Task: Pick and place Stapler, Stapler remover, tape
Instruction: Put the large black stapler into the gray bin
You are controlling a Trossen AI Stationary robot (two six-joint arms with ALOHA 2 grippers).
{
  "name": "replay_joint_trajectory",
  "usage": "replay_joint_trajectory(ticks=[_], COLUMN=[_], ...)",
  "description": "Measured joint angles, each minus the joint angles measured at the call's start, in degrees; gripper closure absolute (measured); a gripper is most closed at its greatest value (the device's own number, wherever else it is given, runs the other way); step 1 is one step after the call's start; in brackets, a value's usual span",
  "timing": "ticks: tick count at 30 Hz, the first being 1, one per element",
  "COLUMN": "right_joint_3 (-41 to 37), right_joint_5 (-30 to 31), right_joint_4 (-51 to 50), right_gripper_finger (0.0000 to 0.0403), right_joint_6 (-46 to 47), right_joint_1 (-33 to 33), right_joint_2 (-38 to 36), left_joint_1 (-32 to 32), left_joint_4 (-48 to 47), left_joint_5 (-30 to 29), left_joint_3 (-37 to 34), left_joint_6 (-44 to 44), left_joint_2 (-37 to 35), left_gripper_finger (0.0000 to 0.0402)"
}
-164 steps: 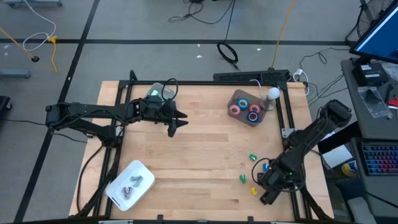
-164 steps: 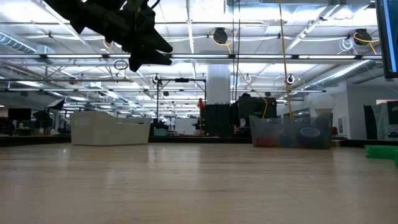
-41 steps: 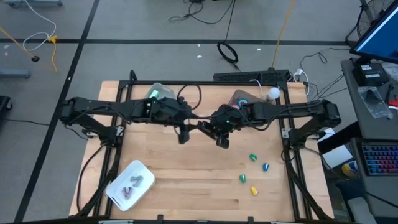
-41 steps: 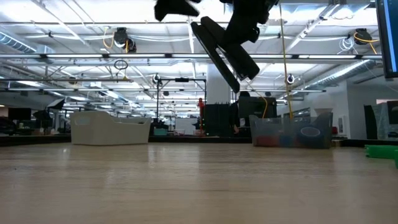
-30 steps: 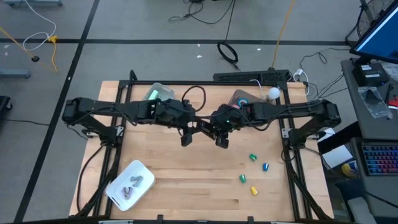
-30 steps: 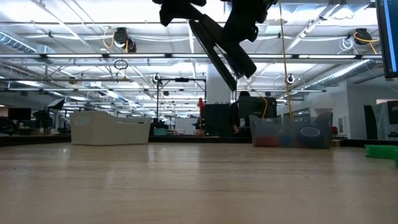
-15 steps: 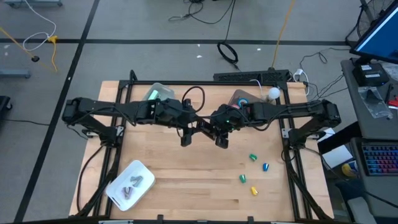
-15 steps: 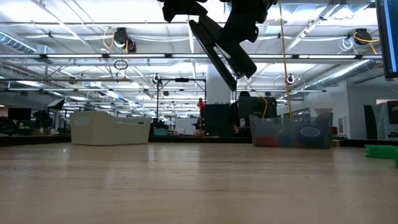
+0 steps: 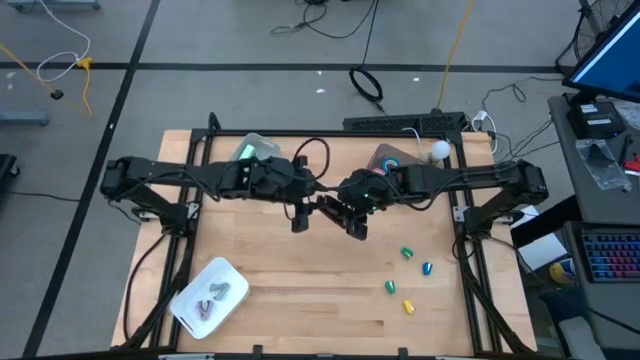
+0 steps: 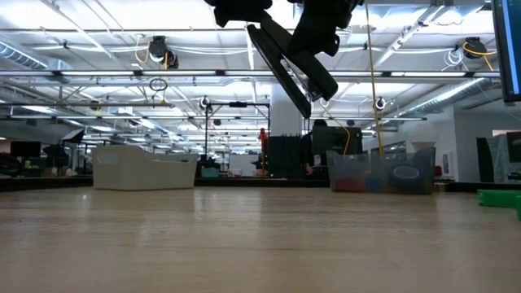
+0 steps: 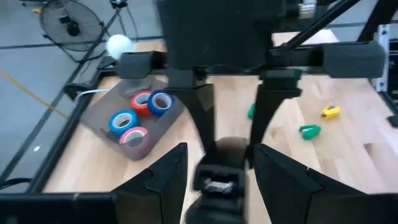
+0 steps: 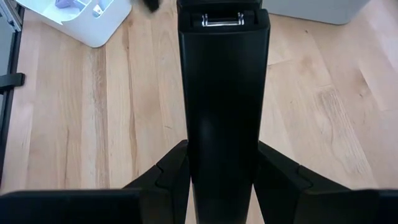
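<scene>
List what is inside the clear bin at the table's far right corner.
In the clear bin, tape: two blue and two red or pink rolls show in the left wrist view. From above, the right arm covers most of it.

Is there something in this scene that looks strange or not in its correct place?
Yes. The black stapler is in the air above the table's middle, held by the right gripper while the left gripper stands around its other end. Four small coloured pieces lie loose on the table, outside any bin.

both arms are matte black, built of slim tubular links with blocky joint housings. a black cable loops behind the left hand point(image 9: 298, 216), and a small green light glows behind the right hand point(image 9: 352, 222).
</scene>
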Motion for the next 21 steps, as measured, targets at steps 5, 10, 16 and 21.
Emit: replay_joint_trajectory(ticks=[5,10,16,21], right_joint_3=[-0.04,-0.08,-0.09,-0.09], right_joint_5=[0.14,0.04,0.04,0.15], right_joint_4=[-0.38,-0.55,-0.99,-1.6], right_gripper_finger=[0.0276,0.0276,0.0276,0.0276], right_joint_6=[0.0,0.23,0.29,0.61], right_joint_1=[0.0,0.0,0.0,-0.04], right_joint_2=[0.0,0.07,0.04,0.03], left_joint_1=[-0.41,-0.76,-0.55,-0.4], left_joint_4=[0.27,0.59,0.89,0.85], left_joint_5=[1.45,1.62,1.56,0.22], left_joint_3=[-0.03,0.02,0.04,0.04], left_joint_6=[-0.76,-0.85,-0.89,-0.43], left_joint_2=[1.33,2.34,3.01,3.11], left_gripper_finger=[0.0217,0.0217,0.0217,0.0217])
